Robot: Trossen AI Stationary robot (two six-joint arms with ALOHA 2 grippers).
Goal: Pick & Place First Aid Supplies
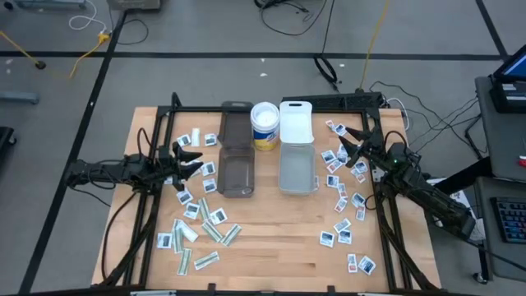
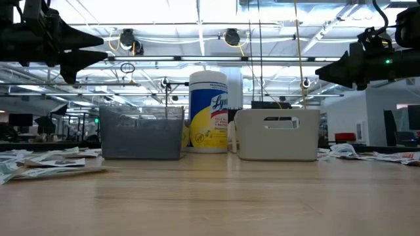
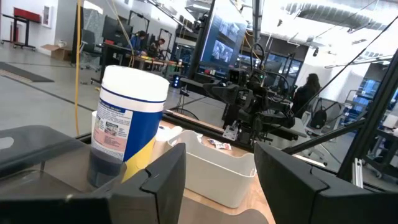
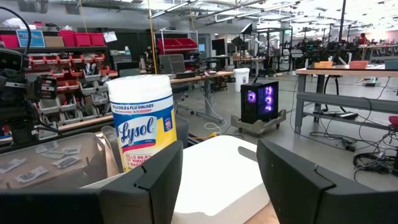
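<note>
Both arms hover above the table (image 1: 271,247). The left end effector (image 1: 196,160) and right end effector (image 1: 347,150) are open and empty. Packets (image 1: 197,226) lie scattered left of the smoky bin (image 1: 236,174) and right of the white bin (image 1: 297,168).

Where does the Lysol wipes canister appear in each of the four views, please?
High view: wipes canister at the table's far middle, between the smoky bin and white bin.
Low view: centre, between both bins.
Left wrist view: left of centre.
Right wrist view: left of centre.
Shared landmark: the white bin.
</note>
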